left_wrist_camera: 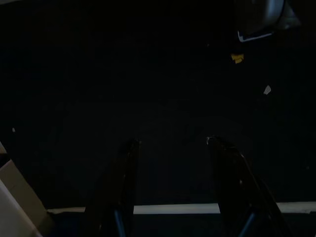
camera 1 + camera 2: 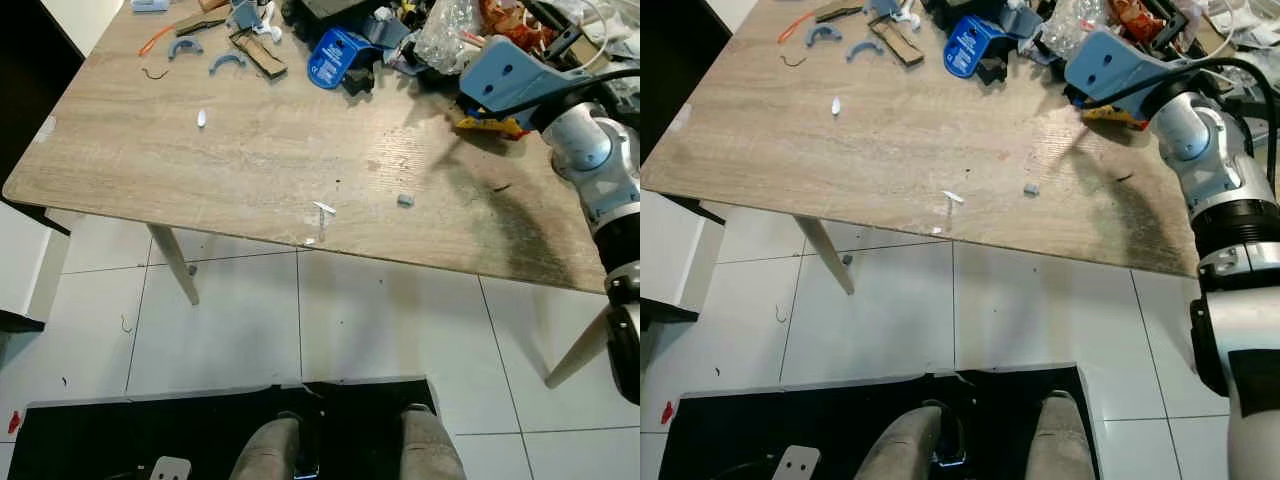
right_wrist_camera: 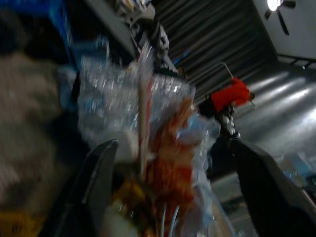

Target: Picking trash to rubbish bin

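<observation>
Now the right end effector point(image 3: 170, 192) spreads open around a crumpled clear wrapper point(image 3: 148, 123), its long axis running between the fingers.

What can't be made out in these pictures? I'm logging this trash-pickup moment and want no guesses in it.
- Clear plastic wrapper: blurred in the right wrist view; its contents are unreadable, and whether the open right end effector touches it.
- Left wrist view: very dark; the left end effector is open over unidentifiable flecks.
- White scraps on the table: too small to identify.
- Clutter at the table's far side: cut off by the eye views' top edge.
</observation>
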